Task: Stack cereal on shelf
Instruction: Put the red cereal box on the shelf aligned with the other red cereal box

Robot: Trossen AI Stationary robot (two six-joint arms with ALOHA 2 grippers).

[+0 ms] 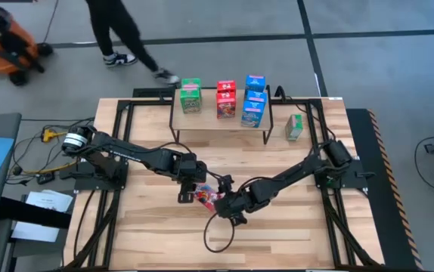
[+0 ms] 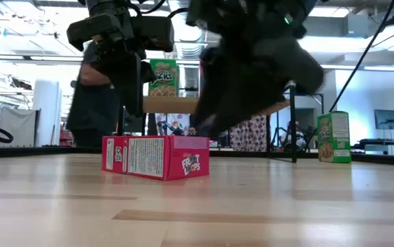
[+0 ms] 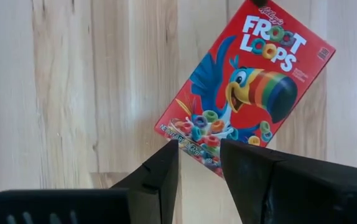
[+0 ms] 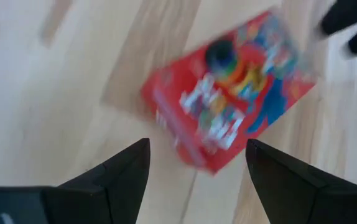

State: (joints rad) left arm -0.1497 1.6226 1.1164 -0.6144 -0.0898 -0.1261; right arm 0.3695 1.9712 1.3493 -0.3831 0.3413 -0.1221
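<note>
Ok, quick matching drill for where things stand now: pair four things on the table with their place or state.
Things:
1. Froot Loops box
2. lone green cereal box
3. left gripper
4. right gripper

Places or states:
a. fingers spread wide above the red box
b. upright on the tabletop beside the shelf
c. lying flat on the tabletop between the two arms
d. fingers slightly open, at the red box's edge

Pairs: 1-c, 2-b, 3-d, 4-a
</note>
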